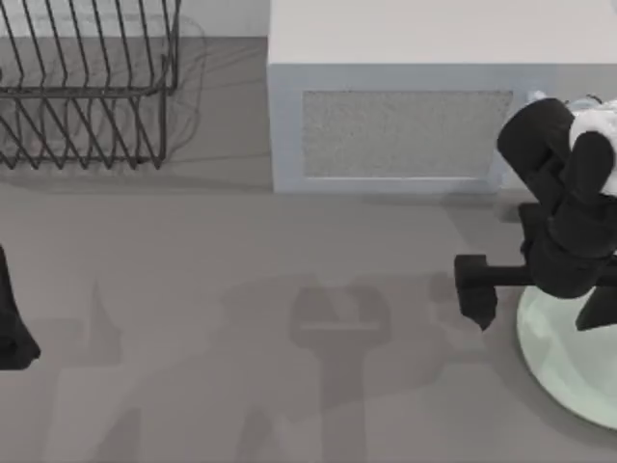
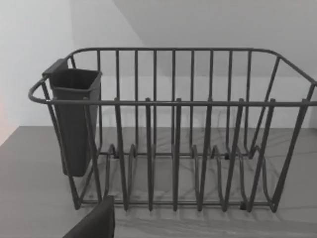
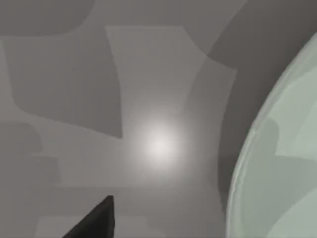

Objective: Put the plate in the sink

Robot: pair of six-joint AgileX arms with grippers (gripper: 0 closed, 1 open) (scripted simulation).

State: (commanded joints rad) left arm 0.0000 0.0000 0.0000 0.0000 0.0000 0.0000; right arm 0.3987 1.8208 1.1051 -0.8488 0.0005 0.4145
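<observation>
The right gripper (image 1: 525, 307) hovers at the pale green plate's (image 1: 569, 362) left rim, holding nothing; how wide it stands, I cannot tell. Smooth, rigid, probably slippery and breakable: grip that thin edge.

No readable text, label, brand, number or sign appears on anything.

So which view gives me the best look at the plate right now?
The right wrist view: the plate shows a long stretch of bare rim and pale green face against the table. In the top view the plate is cut by the frame edge and partly under the right arm. The left wrist view faces the dish rack.
</observation>
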